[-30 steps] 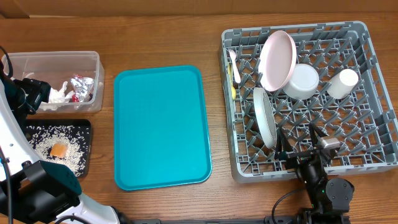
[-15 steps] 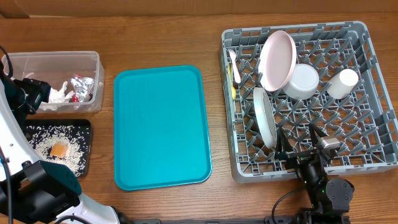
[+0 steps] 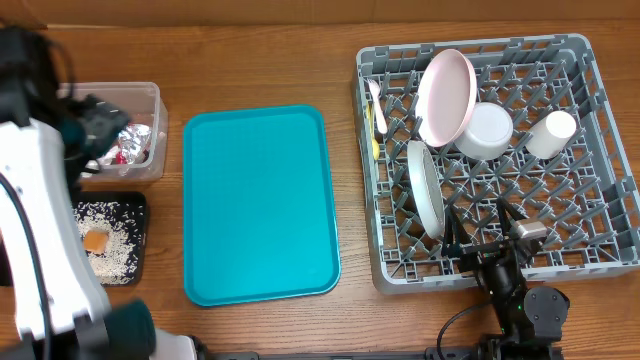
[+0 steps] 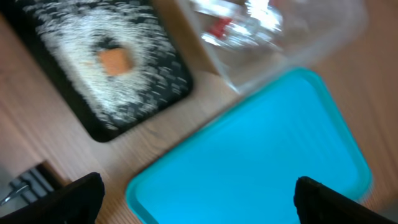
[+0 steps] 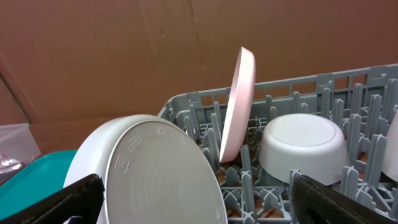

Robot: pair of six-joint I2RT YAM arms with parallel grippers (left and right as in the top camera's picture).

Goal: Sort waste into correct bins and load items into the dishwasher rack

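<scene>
Robotics lab tabletop: wooden table, brown cardboard backdrop, grey dishwasher rack, white robot arm at the edge.

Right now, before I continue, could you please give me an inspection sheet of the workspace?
Surface: wooden table.
Job's things: rack holds pink plate and grey-green plate on edge, upturned white bowl, cup, and cutlery at its left side. Clear tub holds foil wrappers. Black tray holds rice and orange cube.
Clutter: teal tray, nothing on it.
Grippers: left gripper open, empty, its view blurred. Right gripper open, empty, facing the grey-green plate.
Cables: thin black cable by the right arm's base.
Surroundings: brown cardboard behind the rack.
</scene>
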